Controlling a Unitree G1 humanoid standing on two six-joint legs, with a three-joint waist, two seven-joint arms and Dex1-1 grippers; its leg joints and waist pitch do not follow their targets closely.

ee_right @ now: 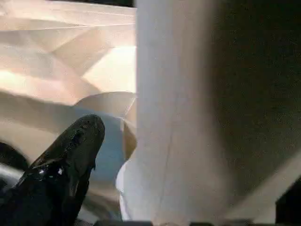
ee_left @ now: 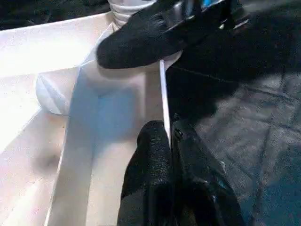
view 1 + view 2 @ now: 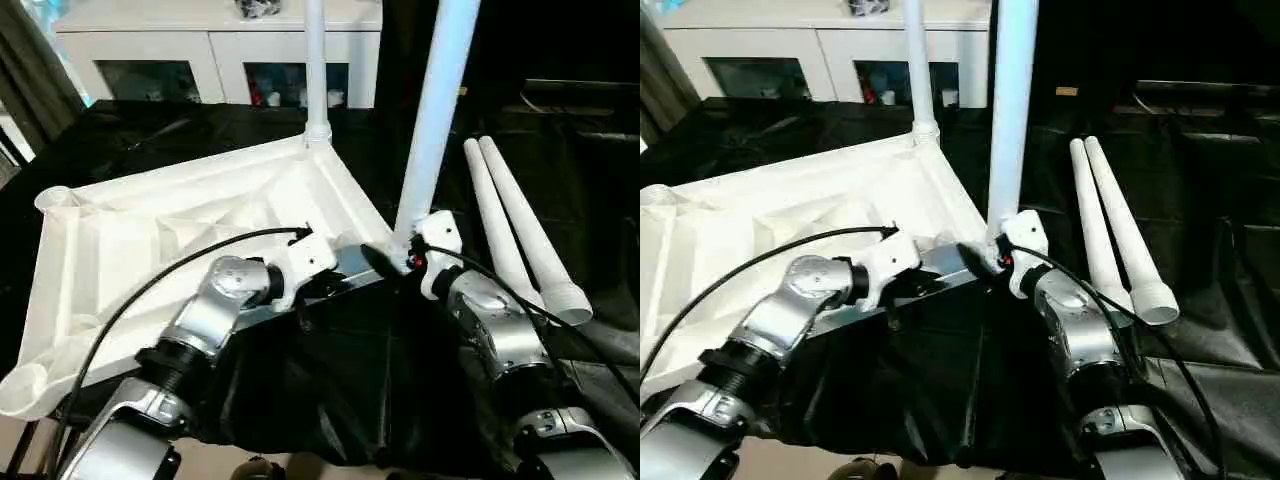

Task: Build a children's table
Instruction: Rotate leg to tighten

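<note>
The white plastic rectangular tabletop [image 3: 190, 225] is laid upside down, ribbed underside up, on a black cloth-covered work surface [image 3: 330, 380]. Its near right edge runs diagonally in front of both forearms, and black cloth lies open below that edge. Beyond the far edge, a white cabinet with glass doors [image 3: 215, 55] is seen, with small items behind the glass that cannot be made out.

Two long tapered white tubular legs are stood upright in round corner sockets: the far upright leg [image 3: 316, 70] at the far corner and the near upright leg [image 3: 437, 110] at the near right corner. The empty left corner socket [image 3: 57, 199] and the empty near corner socket [image 3: 25, 385] hold nothing. Two spare white tapered legs [image 3: 520, 235] are laid side by side on the cloth to the right of the tabletop, touching each other and well apart from it, their wide ends toward the robot.

The left gripper [image 2: 170, 141] is closed on the thin upright rim of the tabletop's near right edge, one black finger [image 2: 150, 160] on each side of that rim, near the right corner.

The right gripper [image 3: 400, 258] is placed at the base of the near upright leg, at its socket. Its jaws are spread wide: one finger [image 1: 70, 155] stands apart beside the leg, and nothing is clamped.
</note>
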